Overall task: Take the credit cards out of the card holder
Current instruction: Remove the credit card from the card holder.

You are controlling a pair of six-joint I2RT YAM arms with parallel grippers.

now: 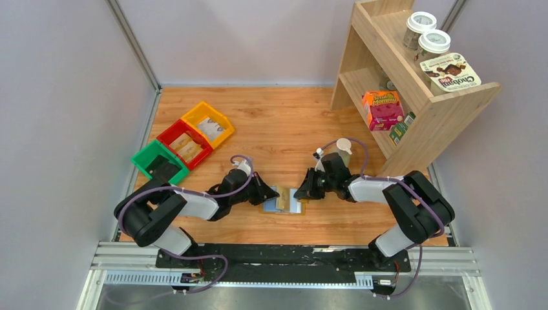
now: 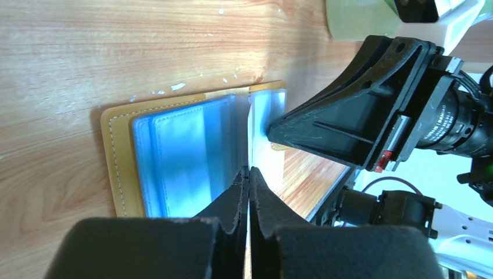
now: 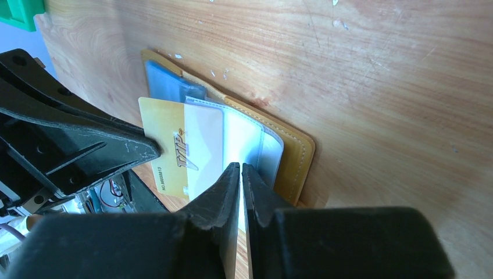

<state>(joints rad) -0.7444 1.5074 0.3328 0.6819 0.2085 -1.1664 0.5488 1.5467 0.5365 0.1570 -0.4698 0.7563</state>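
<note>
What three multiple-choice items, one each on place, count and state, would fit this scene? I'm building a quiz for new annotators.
1. Where does the card holder lie?
A. in a drawer
B. on the floor
C. on the table, between the left hand and the right hand

2. How many coloured bins stand at the table's left?
A. three
B. two
C. five

3. The card holder is:
A. snapped shut
B. open
C. standing on edge

Answers:
1 C: the top view shows it on the wood between both hands.
2 A: green bin, red bin, yellow bin.
3 B: both wrist views show its sleeves exposed.
</note>
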